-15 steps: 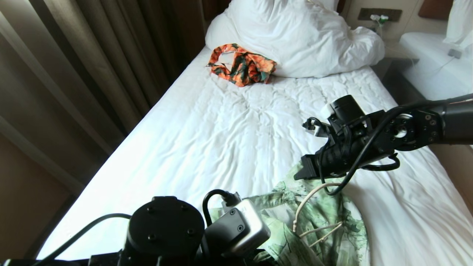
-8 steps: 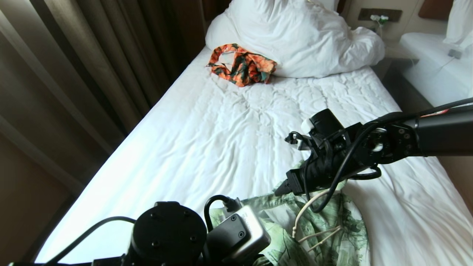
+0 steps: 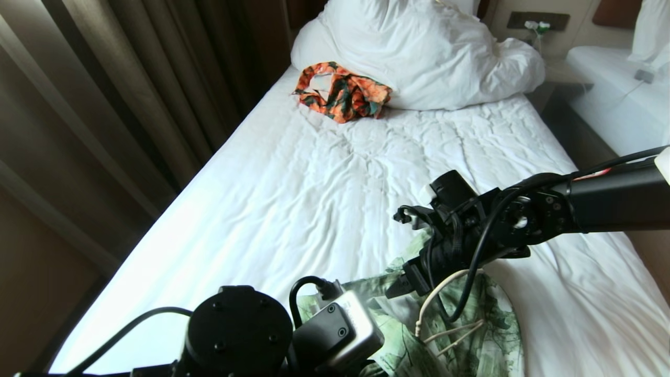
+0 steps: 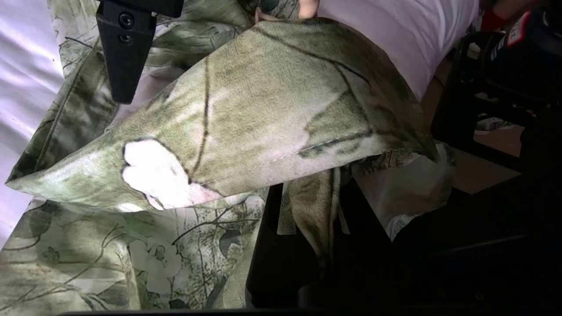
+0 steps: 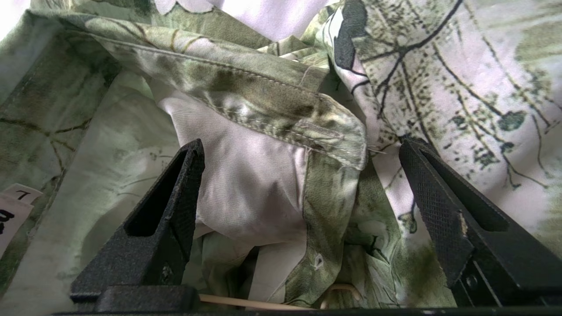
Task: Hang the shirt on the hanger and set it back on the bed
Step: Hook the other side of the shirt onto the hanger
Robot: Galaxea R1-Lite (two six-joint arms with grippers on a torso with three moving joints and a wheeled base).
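— Where am I working?
— I read it as a hotel bedroom: I see the bed [image 3: 324, 209] with its wrinkled white sheet, big white pillows [image 3: 419, 52], a second white bed [image 3: 612, 99] beside it, long brown curtains [image 3: 131, 94], and a wall socket panel [image 3: 537, 21].

Right gripper [image 5: 303, 151] hangs with jaws spread wide; left gripper [image 4: 131, 94] is clamped.

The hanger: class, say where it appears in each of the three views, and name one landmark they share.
Head view: the hanger lies on the shirt near the bottom edge, right of centre, under the right tool.
Left wrist view: only a small cream-pink piece at the top edge, near the middle.
Right wrist view: only a thin cream strip along the bottom edge, between the open fingers.
Shared landmark: the shirt.
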